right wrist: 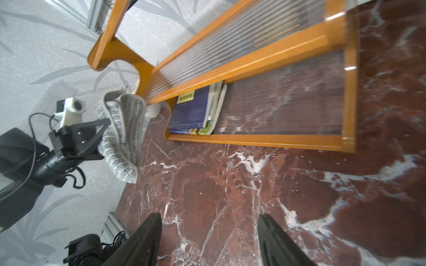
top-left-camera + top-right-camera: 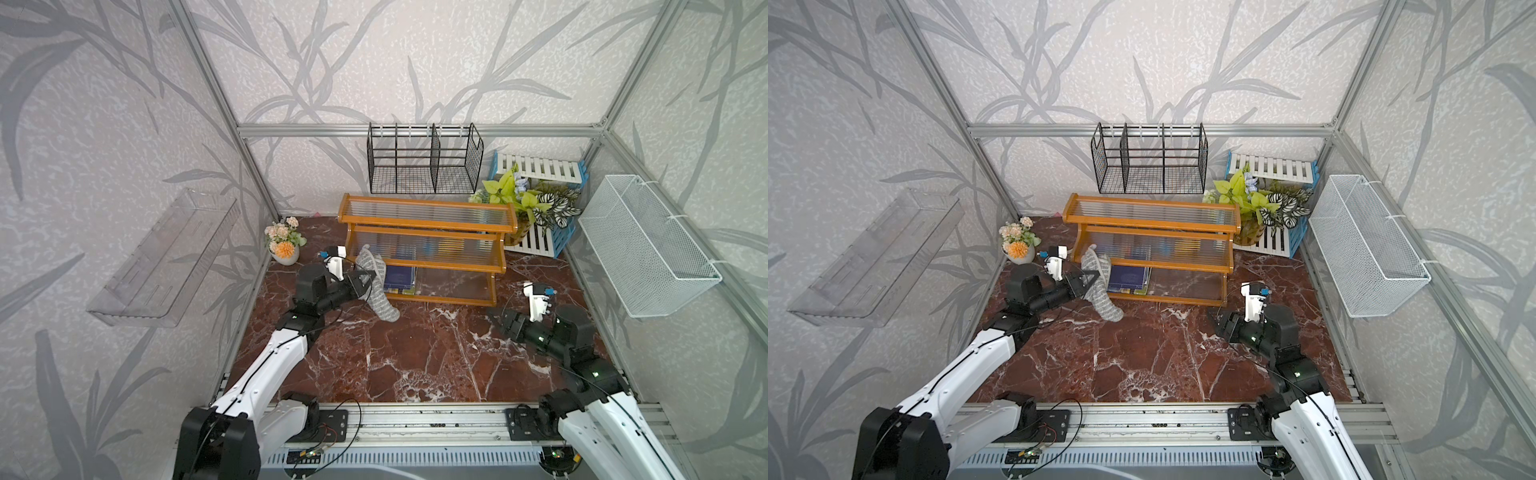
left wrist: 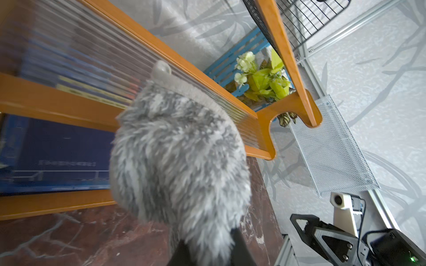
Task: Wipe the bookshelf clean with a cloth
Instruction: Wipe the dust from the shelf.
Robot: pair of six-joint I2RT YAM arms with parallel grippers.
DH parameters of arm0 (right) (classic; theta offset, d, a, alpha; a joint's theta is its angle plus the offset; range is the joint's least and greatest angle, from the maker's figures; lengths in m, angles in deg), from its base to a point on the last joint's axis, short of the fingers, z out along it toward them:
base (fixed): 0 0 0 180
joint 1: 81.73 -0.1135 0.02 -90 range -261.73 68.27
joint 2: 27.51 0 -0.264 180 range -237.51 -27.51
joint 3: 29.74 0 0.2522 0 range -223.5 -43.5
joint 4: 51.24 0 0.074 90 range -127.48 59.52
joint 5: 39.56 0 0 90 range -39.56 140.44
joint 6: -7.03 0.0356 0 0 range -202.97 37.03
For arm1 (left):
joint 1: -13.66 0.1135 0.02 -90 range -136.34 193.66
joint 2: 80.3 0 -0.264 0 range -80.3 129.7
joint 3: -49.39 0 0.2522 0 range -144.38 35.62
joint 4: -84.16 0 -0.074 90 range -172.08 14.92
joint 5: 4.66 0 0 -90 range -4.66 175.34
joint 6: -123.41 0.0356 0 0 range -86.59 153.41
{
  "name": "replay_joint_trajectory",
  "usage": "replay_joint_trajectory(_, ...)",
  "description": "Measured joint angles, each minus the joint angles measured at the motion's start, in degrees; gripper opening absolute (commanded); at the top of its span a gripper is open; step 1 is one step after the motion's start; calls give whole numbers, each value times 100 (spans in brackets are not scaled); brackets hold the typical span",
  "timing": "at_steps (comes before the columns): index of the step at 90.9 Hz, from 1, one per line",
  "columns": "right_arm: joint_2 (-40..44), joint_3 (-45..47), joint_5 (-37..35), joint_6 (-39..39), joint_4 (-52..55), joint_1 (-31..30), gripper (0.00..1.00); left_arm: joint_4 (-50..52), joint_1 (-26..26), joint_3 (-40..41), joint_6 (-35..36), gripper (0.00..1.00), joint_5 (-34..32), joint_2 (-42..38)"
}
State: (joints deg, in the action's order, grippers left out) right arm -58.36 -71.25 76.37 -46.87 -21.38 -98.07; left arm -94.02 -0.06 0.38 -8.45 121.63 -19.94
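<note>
In the right wrist view you see the right gripper (image 1: 208, 218) with its jaws spread wide and only the table (image 1: 230, 184) between them; the top views do not resolve this. Bare table separates it from the near rail of the bookshelf (image 1: 253, 140). Farther left, the left gripper (image 1: 103, 140) is clamped on the cloth (image 1: 122, 129), which fills the middle of the left wrist view. In both top views the cloth's long axis runs near-right to far-left, at the bookshelf's left end, beside the books (image 2: 400, 279). The bookshelf's long axis runs left to right.
</note>
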Motion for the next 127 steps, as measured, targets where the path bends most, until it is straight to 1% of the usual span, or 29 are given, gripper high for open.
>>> replay_joint_trajectory(16, -944, -483, 13, -199, -813, -1069, 77, -262, -828, -129, -11, 20, 109, 348)
replay_joint_trajectory(27, -1670, -859, 184, -337, -1333, -1569, 79, -446, -1117, -219, -15, 21, 221, 540)
replay_joint_trajectory(38, -2234, -1062, 424, -319, -1969, -1718, 80, -686, -1161, -260, -37, 21, 317, 640)
replay_joint_trajectory(51, -2800, -1193, 680, -223, -2575, -1805, 81, -1071, -1250, -302, -133, 25, 527, 767)
replay_joint_trajectory(64, -3226, -1399, 855, -190, -2896, -1923, 81, -1290, -1412, -374, -166, 29, 793, 863)
replay_joint_trajectory(80, -3694, -1598, 1036, -142, -3285, -1982, 81, -1307, -1467, -457, -142, 30, 831, 872)
replay_joint_trajectory(85, -3838, -1646, 1060, -136, -3320, -1989, 81, -1150, -1467, -533, -55, 29, 682, 872)
replay_joint_trajectory(98, -3919, -1655, 1032, -142, -3333, -1996, 81, -426, -1349, -870, 310, 28, -20, 901)
replay_joint_trajectory(110, -3707, -1652, 898, -210, -3182, -2006, 81, 90, -892, -1176, 586, 27, -710, 1139)
replay_joint_trajectory(127, -3128, -1569, 568, -321, -2927, -2009, 81, 743, -308, -1624, 1051, 27, -1687, 1674)
